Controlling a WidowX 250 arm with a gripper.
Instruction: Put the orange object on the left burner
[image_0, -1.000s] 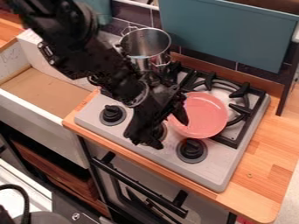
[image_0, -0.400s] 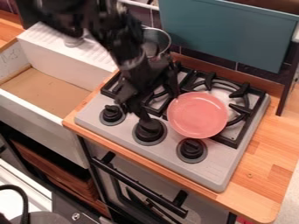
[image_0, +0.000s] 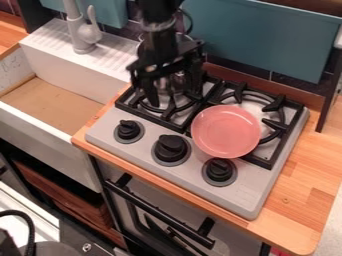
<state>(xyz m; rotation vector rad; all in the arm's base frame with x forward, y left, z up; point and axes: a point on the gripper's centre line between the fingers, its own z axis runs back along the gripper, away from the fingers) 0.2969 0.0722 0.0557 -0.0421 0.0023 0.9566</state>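
Observation:
The black gripper (image_0: 175, 95) hangs over the left burner (image_0: 152, 107), in front of the metal pot. Its two fingers are spread, and it stands open with no object seen between them. A round pinkish-orange plate (image_0: 226, 131) lies on the right burner (image_0: 272, 123), overhanging the front edge of the grate. The plate is to the right of the gripper and apart from it.
The metal pot (image_0: 176, 82) at the back left of the stove is mostly hidden by the gripper. Black knobs (image_0: 170, 148) line the stove's front. A white sink (image_0: 33, 129) with a grey faucet (image_0: 83, 34) is at left; wooden counter (image_0: 304, 187) at right.
The gripper has moved up and back from the front knobs beside the plate to the left burner, uncovering the middle knob and the faucet. The plate has not moved.

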